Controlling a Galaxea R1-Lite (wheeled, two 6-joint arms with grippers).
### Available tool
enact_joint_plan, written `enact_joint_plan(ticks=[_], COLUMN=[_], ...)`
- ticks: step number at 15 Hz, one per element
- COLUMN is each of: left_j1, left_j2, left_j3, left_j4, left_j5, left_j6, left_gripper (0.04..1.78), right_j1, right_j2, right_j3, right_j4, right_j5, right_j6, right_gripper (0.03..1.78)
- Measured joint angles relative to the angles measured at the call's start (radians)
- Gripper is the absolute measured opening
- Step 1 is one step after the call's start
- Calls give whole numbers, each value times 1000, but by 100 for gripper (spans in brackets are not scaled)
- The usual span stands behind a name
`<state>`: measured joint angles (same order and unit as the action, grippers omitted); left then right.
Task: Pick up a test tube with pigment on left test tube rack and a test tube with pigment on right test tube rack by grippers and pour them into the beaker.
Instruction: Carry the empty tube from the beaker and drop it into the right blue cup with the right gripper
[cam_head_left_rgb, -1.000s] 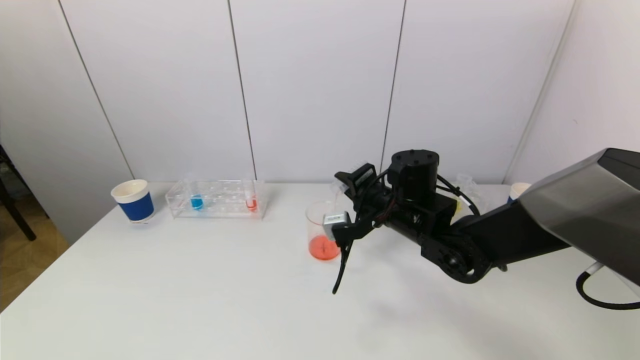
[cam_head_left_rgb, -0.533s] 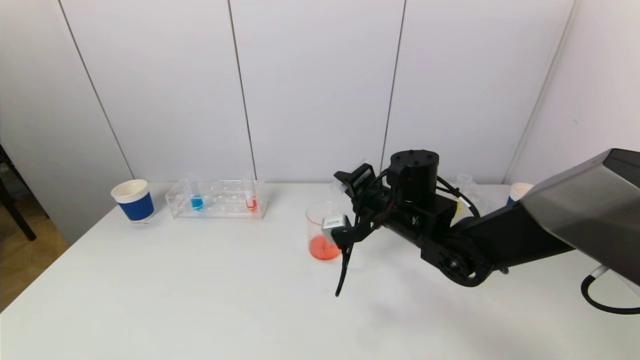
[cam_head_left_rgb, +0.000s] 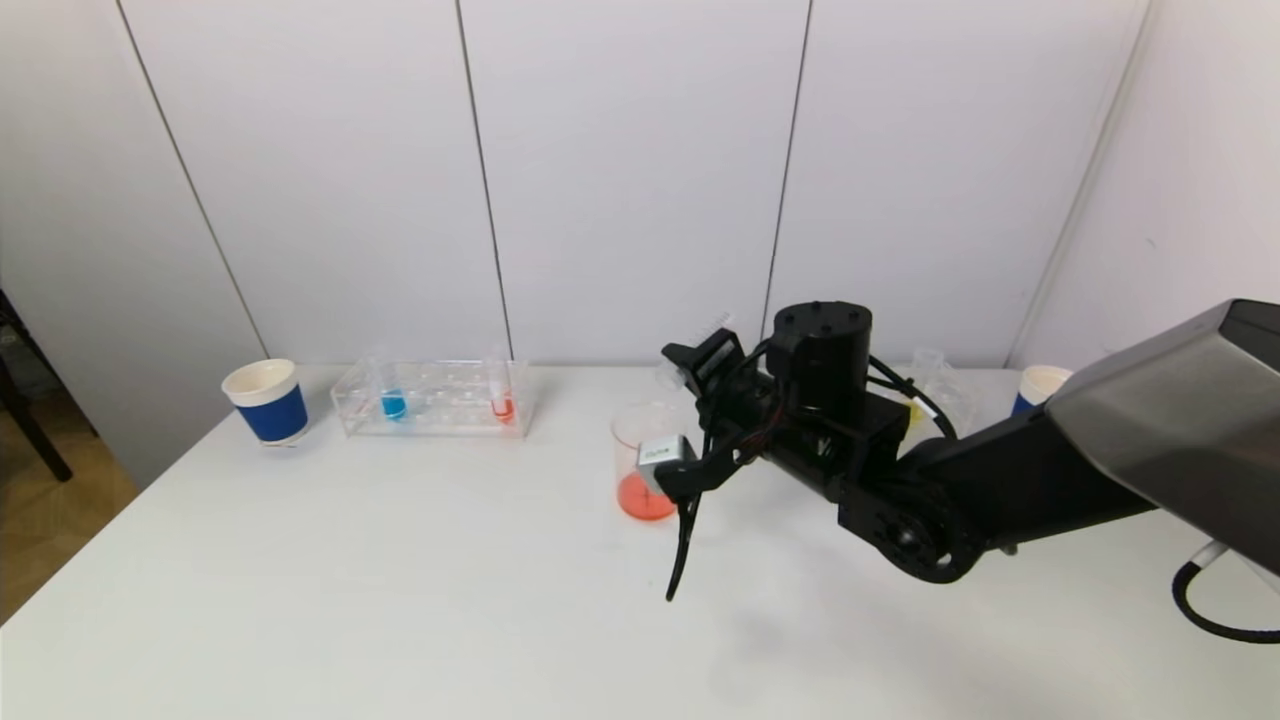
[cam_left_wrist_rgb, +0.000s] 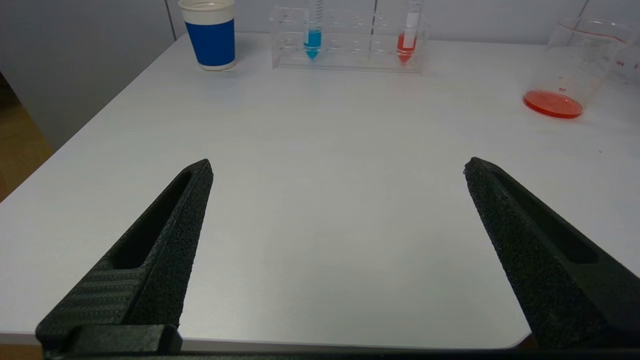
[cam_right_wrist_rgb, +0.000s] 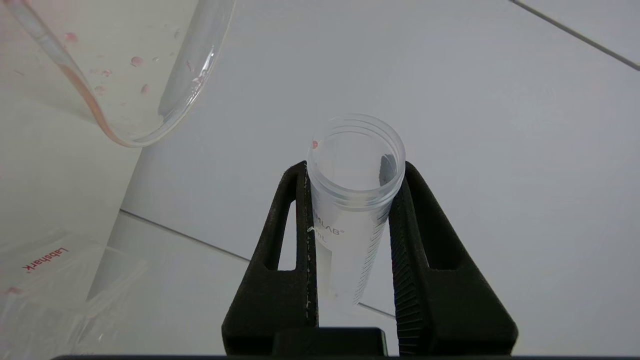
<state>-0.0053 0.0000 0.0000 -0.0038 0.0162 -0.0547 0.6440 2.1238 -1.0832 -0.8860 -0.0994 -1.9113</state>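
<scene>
My right gripper (cam_head_left_rgb: 697, 362) (cam_right_wrist_rgb: 352, 167) hangs beside the rim of the glass beaker (cam_head_left_rgb: 640, 455) and is shut on a clear test tube (cam_right_wrist_rgb: 352, 200). The tube looks empty, apart from a red drop at its mouth. Red pigment covers the beaker's bottom (cam_left_wrist_rgb: 552, 103). The left test tube rack (cam_head_left_rgb: 435, 398) (cam_left_wrist_rgb: 350, 47) holds a blue tube (cam_head_left_rgb: 392, 402) (cam_left_wrist_rgb: 313, 40) and a red tube (cam_head_left_rgb: 502, 402) (cam_left_wrist_rgb: 406, 45). The right rack (cam_head_left_rgb: 935, 392) is mostly hidden behind my right arm. My left gripper (cam_left_wrist_rgb: 337, 170) is open and empty low over the table's near edge.
A blue paper cup (cam_head_left_rgb: 268, 400) (cam_left_wrist_rgb: 212, 32) stands left of the left rack. Another cup (cam_head_left_rgb: 1040, 385) sits at the far right by the wall. A black cable (cam_head_left_rgb: 683, 545) dangles from my right wrist in front of the beaker.
My right wrist has shifted slightly left and down beside the beaker, still holding the tube. The left gripper stays open.
</scene>
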Motion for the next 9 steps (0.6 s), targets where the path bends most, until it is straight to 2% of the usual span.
enact_joint_plan(ticks=[9], left_j1=[0], left_j2=[0], left_j3=[0], left_j4=[0], left_j5=[0], left_j6=[0], left_gripper=[176], right_j1=[11], right_j2=[-6], right_j3=[2], right_j4=[-1], right_j5=[0], right_j6=[13], right_gripper=[48])
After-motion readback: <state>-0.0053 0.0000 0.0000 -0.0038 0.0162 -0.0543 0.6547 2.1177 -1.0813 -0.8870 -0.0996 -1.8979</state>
